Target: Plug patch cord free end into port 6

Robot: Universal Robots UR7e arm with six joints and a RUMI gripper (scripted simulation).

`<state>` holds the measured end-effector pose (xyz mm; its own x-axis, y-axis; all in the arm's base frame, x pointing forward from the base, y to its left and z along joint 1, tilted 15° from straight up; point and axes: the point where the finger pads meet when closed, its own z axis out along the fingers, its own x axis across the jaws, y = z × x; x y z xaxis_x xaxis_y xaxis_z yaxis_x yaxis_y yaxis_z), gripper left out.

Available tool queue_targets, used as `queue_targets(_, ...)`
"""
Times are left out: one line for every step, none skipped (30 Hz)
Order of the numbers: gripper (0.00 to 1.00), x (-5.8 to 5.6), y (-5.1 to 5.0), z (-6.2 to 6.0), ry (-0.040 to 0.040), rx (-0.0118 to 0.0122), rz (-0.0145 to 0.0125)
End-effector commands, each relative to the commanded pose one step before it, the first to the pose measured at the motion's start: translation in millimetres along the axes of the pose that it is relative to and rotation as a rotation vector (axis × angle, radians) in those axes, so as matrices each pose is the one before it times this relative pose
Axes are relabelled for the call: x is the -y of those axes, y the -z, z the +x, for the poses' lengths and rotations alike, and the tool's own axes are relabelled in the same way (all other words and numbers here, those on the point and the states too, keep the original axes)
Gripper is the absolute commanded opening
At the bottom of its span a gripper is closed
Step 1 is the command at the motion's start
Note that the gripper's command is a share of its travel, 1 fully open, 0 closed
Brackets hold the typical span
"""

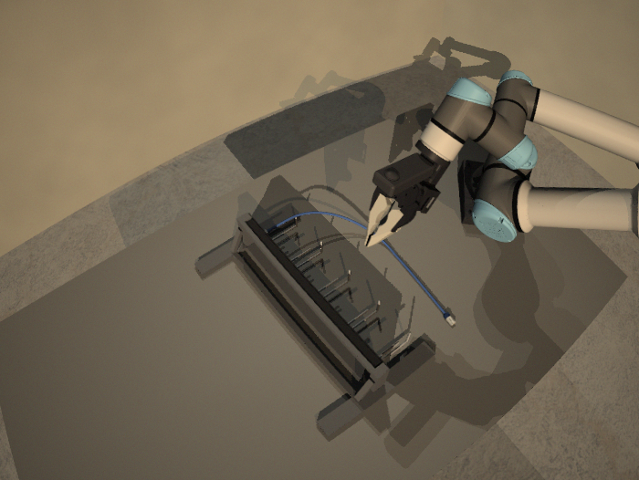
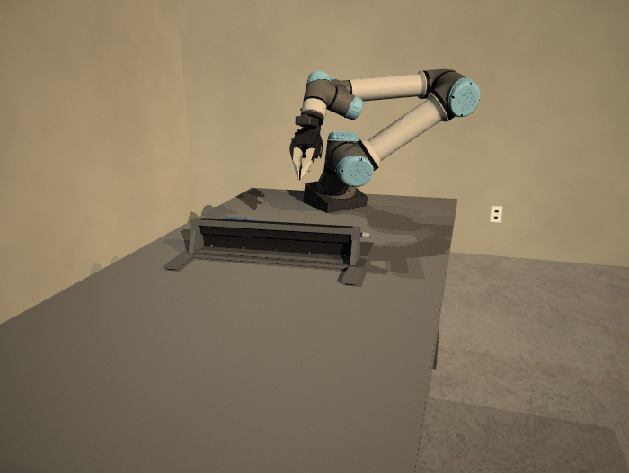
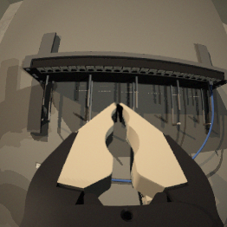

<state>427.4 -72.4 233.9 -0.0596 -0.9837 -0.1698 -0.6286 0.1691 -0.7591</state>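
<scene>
The free-standing rack (image 1: pixel 315 291) (image 2: pixel 279 226) (image 3: pixel 117 62) stands upright on its feet; its row of ports faces the arm. The blue cord (image 1: pixel 319 213) (image 2: pixel 238 218) (image 3: pixel 212 108) enters a port near the rack's right end in the wrist view and arcs across the table. Its free plug (image 1: pixel 450 320) (image 2: pixel 366 234) (image 3: pixel 38 165) lies on the table, beyond the rack's other end; which way its latch faces is too small to tell. My gripper (image 1: pixel 367 245) (image 2: pixel 299 177) (image 3: pixel 117 105) is shut and empty, well above the table on the port side, away from the plug.
Several thin metal cable holders (image 1: pixel 350 278) (image 3: pixel 90 100) stick out from the port side of the rack. The rack's feet (image 1: pixel 338 415) (image 2: pixel 351 276) reach out past its frame. The arm's base (image 2: pixel 335 200) stands behind the gripper.
</scene>
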Motion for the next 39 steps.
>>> queue_targets(0.0, -0.84, 8.72, 0.46, 0.00228, 0.01314, 0.00328)
queue_targets(0.0, 0.0, 1.48, 0.0, 0.0, 0.0, 0.0)
queue_targets(0.0, 0.0, 1.45, -0.04, -0.00001, 0.0, 0.00008)
queue_targets(0.0, -0.01, 1.42, 0.04, 0.00001, 0.0, -0.00006)
queue_targets(0.0, 0.0, 1.38, 0.02, 0.0, 0.0, -0.00003)
queue_targets(0.0, 0.0, 1.35, -0.02, -0.00001, 0.0, 0.00004)
queue_targets(0.0, 0.0, 1.31, -0.02, 0.0, 0.0, 0.00003)
queue_targets(0.0, -0.01, 1.28, 0.04, 0.00001, -0.00001, -0.00007)
queue_targets(0.0, 0.0, 1.24, 0.0, 0.0, 0.0, -0.00001)
queue_targets(0.0, 0.01, 1.21, -0.03, -0.00001, 0.0, 0.00005)
queue_targets(0.0, 0.0, 1.17, -0.01, 0.0, 0.0, 0.00001)
queue_targets(0.0, -0.01, 1.13, 0.04, 0.00001, -0.00001, -0.00007)
queue_targets(0.0, 0.0, 1.1, 0.01, 0.0, 0.0, -0.00001)
queue_targets(0.0, 0.0, 1.06, -0.02, 0.0, 0.0, 0.00004)
queue_targets(0.0, 0.0, 0.0, 0.0, 0.0, 0.0, 0.0)
queue_targets(0.0, 0.0, 0.0, 0.0, 0.0, 0.0, 0.0)
queue_targets(0.0, 0.01, 1.02, -0.05, -0.00001, 0.00001, 0.00008)
queue_targets(0.0, -0.01, 0.99, 0.04, 0.00001, -0.00001, -0.00008)
queue_targets(0.0, -0.01, 0.95, 0.02, 0.0, 0.0, -0.00005)
queue_targets(0.0, 0.0, 0.91, 0.0, 0.0, 0.0, 0.0)
queue_targets(0.0, 0.0, 0.87, -0.02, 0.0, 0.0, 0.00003)
queue_targets(0.0, 0.01, 0.83, -0.03, -0.00001, 0.00001, 0.00007)
queue_targets(0.0, 0.0, 0.8, 0.01, 0.0, 0.0, -0.00002)
queue_targets(0.0, -0.01, 0.76, 0.03, 0.0, -0.00001, -0.00006)
queue_targets(0.0, -0.01, 0.72, 0.02, 0.0, 0.0, -0.00003)
queue_targets(0.0, 0.0, 0.69, 0.0, 0.0, 0.0, 0.0)
queue_targets(0.0, 0.0, 0.65, -0.01, 0.0, 0.0, 0.00002)
queue_targets(0.0, 0.01, 0.61, -0.02, 0.0, 0.00001, 0.00004)
queue_targets(0.0, 0.01, 0.57, -0.03, 0.0, 0.00001, 0.00005)
queue_targets(0.0, 0.0, 0.54, -0.01, 0.0, 0.0, 0.00002)
queue_targets(0.0, -0.01, 0.51, 0.03, 0.0, -0.00001, -0.00005)
queue_targets(0.0, 0.0, 0.0, 0.0, 0.0, 0.0, 0.0)
queue_targets(0.0, 0.0, 0.0, 0.0, 0.0, 0.0, 0.0)
queue_targets(0.0, -0.01, 0.47, 0.02, 0.0, -0.00001, -0.00004)
queue_targets(0.0, 0.0, 0.44, 0.01, 0.0, 0.0, -0.00002)
queue_targets(0.0, 0.0, 0.41, 0.01, 0.0, 0.0, -0.00001)
queue_targets(0.0, 0.0, 0.37, 0.0, 0.0, 0.0, 0.0)
queue_targets(0.0, 0.0, 0.34, 0.0, 0.0, 0.0, 0.0)
queue_targets(0.0, 0.0, 0.31, 0.0, 0.0, 0.0, 0.00001)
